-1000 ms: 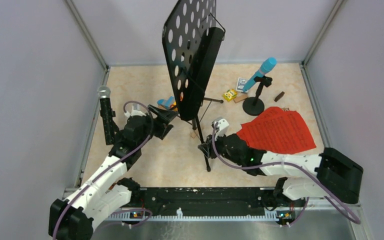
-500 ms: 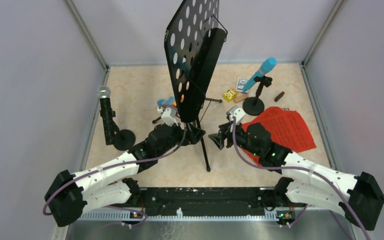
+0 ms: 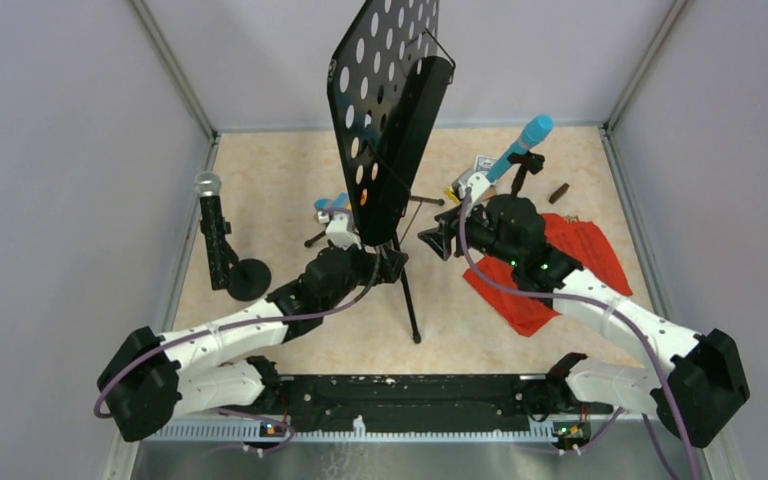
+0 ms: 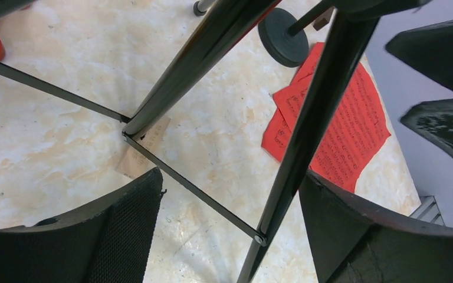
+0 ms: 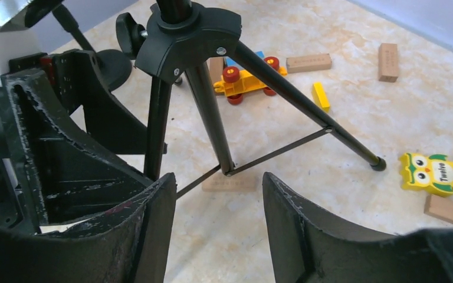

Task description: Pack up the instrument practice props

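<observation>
- The left claw is spread, and a tripod leg of the black music desk passes between its fingers.
- The right claw is spread and pinches nothing; the tripod hub stands just ahead of it.
- The red sheet-music pages lie on the bench, behind the right claw.

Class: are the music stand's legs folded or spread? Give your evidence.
Spread. The legs splay out from the hub, thin braces stretched between them, and the stand stands upright.
</observation>
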`<state>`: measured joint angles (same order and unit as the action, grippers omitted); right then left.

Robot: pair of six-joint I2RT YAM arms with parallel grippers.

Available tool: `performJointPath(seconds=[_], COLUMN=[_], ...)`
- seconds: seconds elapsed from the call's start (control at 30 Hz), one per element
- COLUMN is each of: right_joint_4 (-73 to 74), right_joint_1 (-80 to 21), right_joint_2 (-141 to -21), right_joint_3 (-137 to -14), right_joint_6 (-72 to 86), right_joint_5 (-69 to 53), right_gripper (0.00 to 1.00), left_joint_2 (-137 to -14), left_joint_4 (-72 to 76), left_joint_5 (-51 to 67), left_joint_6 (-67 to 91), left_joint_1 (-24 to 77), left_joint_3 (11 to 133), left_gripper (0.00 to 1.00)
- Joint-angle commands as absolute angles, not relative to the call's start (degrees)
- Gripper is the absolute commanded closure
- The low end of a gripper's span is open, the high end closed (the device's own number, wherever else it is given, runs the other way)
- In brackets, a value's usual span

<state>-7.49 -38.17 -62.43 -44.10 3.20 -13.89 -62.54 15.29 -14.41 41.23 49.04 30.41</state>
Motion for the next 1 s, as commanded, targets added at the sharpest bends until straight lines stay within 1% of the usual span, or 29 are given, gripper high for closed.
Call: performJointPath(seconds=[0.0, 0.13, 0.3, 0.4, 0.53, 0.6, 0.63, 0.7, 0.77, 0.8, 0.87, 0.9, 0.93, 0.97], right_joint_4=[-14.2, -20.4, -24.2, -24.4, -24.0, -24.6, -24.9, -24.8, -24.6, -24.8, -26.0, -26.4, -26.5, -26.5], right_joint_1=[-37.5, -37.4, -37.8, -41.0, -47.3, -48.9, -49.3, -50.1, -50.4, -50.4, -50.4, -50.4, -50.4, -50.4], right_joint_2=[-64.5, -66.5, -68.9, -70.4, -72.2, -73.4, -74.1, -75.5, -76.8, -77.3, -78.1, -78.4, -78.5, -78.4], right_joint_3=[-46.5, -45.4, -45.2, -44.8, -45.0, -45.2, -45.2, -45.6, -45.9, -46.0, -45.7, -45.5, -45.6, -45.5], right_joint_6=[4.5, 5.5, 10.6, 14.5, 14.4, 16.4, 17.4, 18.5, 19.3, 19.3, 18.4, 17.6, 16.9, 16.3], right_joint_5=[-20.4, -20.2, -25.0, -18.7, -9.6, -4.7, -2.7, 2.7, 6.6, 7.3, 7.4, 7.1, 6.9, 6.7], right_gripper=[0.46, 0.51, 0.54, 0.55, 0.48, 0.48, 0.49, 0.56, 0.67, 0.73, 0.82, 0.9, 0.95, 0.99], left_joint_2=[-58.6, -53.4, -45.2, -40.9, -40.8, -41.6, -42.2, -43.4, -44.4, -45.0, -46.2, -46.6, -47.2, -47.7], left_joint_4=[15.0, 13.8, 8.2, 8.0, 1.7, 0.4, 0.8, 1.9, 5.3, 6.9, 10.3, 11.7, 12.9, 14.4], left_joint_5=[-16.0, -15.8, -18.3, -23.7, -29.0, -27.7, -24.5, -16.7, -7.9, -4.3, 0.6, 2.6, 4.2, 6.2], left_joint_6=[37.5, 36.6, 31.2, 25.2, 21.0, 19.5, 18.4, 17.7, 16.8, 15.5, 11.2, 9.3, 7.5, 5.6], left_joint_1=[49.4, 49.3, 49.3, 49.2, 48.0, 45.2, 42.7, 35.4, 27.6, 25.2, 23.8, 23.7, 23.7, 23.7], left_joint_3=[32.2, 29.2, 27.6, 25.6, 28.4, 29.7, 29.9, 30.3, 30.1, 30.3, 30.9, 31.3, 31.7, 31.9], left_gripper=[0.1, 0.08, 0.08, 0.09, 0.1, 0.09, 0.1, 0.1, 0.11, 0.12, 0.12, 0.12, 0.12, 0.11])
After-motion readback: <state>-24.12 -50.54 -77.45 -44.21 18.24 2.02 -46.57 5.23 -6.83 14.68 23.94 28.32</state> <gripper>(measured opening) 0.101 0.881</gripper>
